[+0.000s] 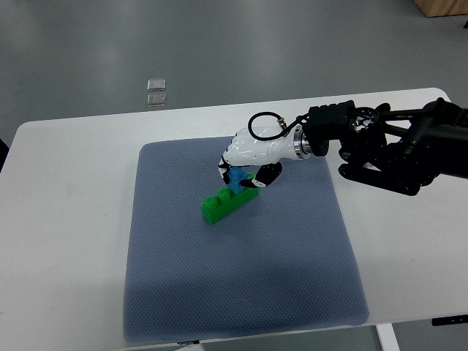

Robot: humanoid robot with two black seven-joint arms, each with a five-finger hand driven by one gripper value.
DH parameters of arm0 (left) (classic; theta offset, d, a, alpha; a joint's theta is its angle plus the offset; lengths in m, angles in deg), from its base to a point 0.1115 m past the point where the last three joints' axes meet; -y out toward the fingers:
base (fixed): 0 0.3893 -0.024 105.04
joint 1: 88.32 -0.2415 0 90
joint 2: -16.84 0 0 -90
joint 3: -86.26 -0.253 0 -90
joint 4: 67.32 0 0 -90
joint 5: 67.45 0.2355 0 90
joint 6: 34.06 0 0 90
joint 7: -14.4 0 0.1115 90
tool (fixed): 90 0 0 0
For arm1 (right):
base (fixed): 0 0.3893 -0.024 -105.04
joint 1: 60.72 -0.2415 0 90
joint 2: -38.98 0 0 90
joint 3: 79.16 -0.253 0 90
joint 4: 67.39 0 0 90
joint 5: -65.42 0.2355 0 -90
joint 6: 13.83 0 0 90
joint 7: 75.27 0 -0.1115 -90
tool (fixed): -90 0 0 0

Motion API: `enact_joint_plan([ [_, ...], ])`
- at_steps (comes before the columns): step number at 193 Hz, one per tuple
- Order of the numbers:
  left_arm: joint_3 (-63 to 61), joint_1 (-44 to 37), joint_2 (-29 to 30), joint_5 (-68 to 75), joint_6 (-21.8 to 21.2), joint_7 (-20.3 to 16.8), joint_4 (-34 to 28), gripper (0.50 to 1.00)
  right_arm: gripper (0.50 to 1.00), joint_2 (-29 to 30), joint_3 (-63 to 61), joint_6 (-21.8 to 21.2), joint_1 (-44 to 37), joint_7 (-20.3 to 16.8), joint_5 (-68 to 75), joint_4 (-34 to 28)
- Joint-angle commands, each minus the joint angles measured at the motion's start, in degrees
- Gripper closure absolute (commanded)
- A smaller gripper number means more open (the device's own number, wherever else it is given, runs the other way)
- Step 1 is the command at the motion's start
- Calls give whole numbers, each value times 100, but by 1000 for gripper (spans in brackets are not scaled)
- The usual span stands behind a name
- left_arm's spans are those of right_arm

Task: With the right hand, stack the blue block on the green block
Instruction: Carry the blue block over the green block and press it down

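Observation:
A long green block lies at a slant on the grey-blue mat, near its middle top. My right hand, white with black fingertips, comes in from the right and is curled around a small blue block. The blue block sits at the upper right end of the green block, touching or just above it; the fingers hide the contact. The left arm is not visible.
The mat lies on a white table. My right arm's black forearm stretches over the table's right side. Two small clear items lie on the floor beyond the table's far edge.

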Motion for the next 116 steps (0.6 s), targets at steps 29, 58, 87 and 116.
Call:
enact_joint_plan([
  [29,0,1,0,0,0,0,0,500,948,-8,8,0,26,5,-11,59],
  [58,0,1,0,0,0,0,0,500,946,1,8,0,43,5,-82,59],
  [87,0,1,0,0,0,0,0,500,946,54,8,0,87,5,-82,59],
  [116,0,1,0,0,0,0,0,500,946,80,8,9,123,5,-82,120],
])
